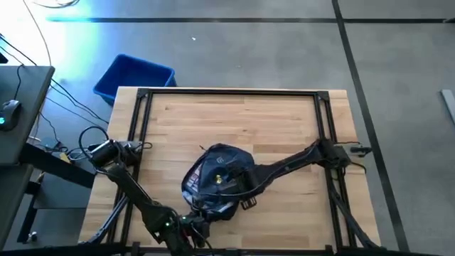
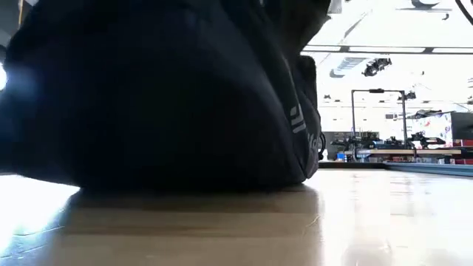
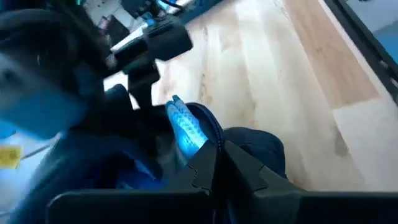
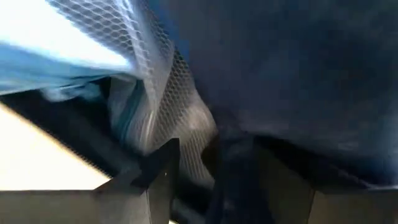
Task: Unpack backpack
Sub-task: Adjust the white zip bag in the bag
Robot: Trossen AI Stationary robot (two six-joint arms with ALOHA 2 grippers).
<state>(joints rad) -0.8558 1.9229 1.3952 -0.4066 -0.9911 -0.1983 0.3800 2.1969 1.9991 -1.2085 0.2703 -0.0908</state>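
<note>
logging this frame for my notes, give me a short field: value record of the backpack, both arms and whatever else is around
backpack: dark navy, on the wooden table, near its front edge
left gripper: at the backpack's front side, fingers closed on its fabric
right gripper: reaches in from the right, pushed into the backpack against mesh lining
blue bin: on the floor beyond the table's far left corner
unpacked items: none visible on the table

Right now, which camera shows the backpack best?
The high view: the whole backpack lies open on the table. The low view shows only a dark bulk; the wrist views show close fabric and mesh.
</note>
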